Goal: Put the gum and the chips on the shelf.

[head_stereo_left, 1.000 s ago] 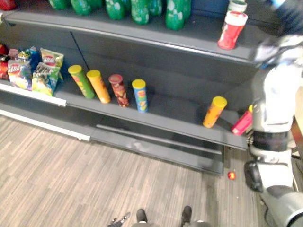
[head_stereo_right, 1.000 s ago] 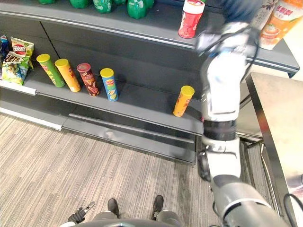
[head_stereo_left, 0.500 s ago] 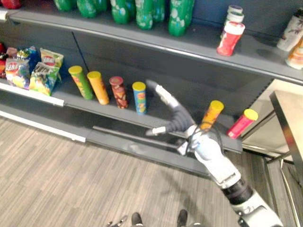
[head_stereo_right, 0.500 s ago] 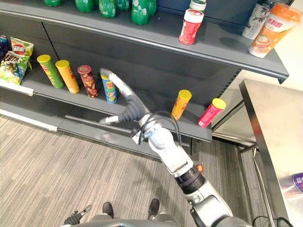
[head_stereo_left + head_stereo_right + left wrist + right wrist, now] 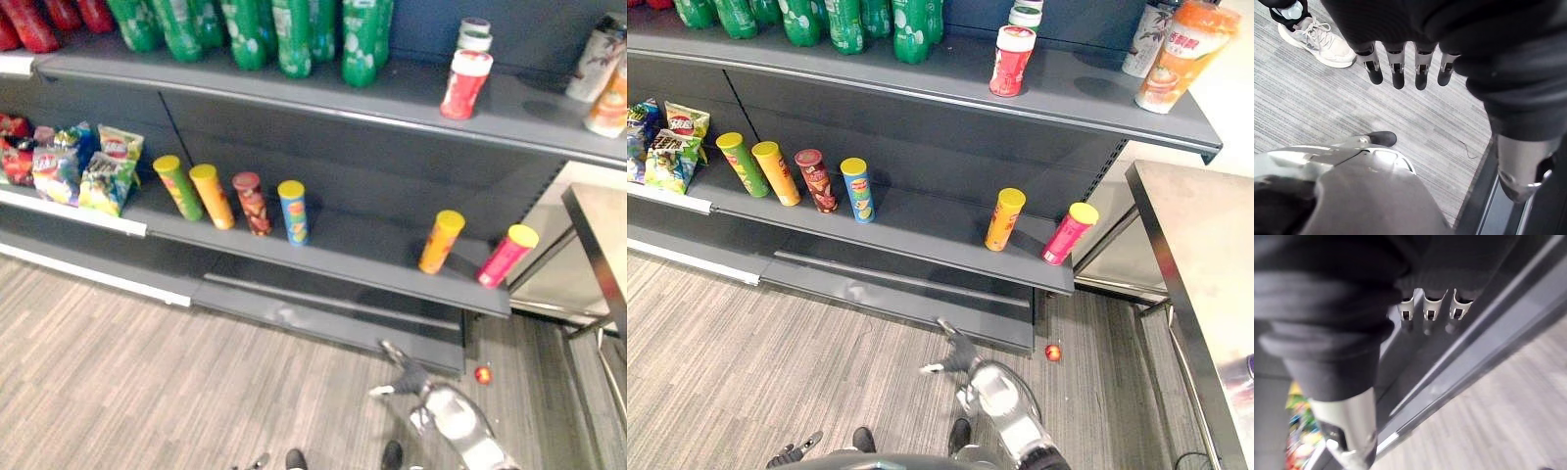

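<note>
A dark grey metal shelving unit (image 5: 921,211) with two long boards and a low base ledge spans the back. Below it lies a grey wood-grain plank floor (image 5: 745,362). A brushed steel table (image 5: 1205,264) stands by the unit's right end.

Even overhead indoor light: bright on the floor, dimmer under the shelves.

The wood-look floor (image 5: 745,343) is evenly and brightly lit. The upper shelf (image 5: 921,73) casts a broad shade over the back panel and the lower shelf (image 5: 931,220) beneath it, where the chip cans (image 5: 1005,219) stand in softer light. The red-and-white can (image 5: 1009,61) throws a faint, soft shadow to its right. The steel desk (image 5: 1205,284) carries a pale glare, and the base ledge (image 5: 862,291) a dull sheen. In the left wrist view, the dark cover of the left hand (image 5: 1397,68) sits in deep shade against the bright floor.
</note>
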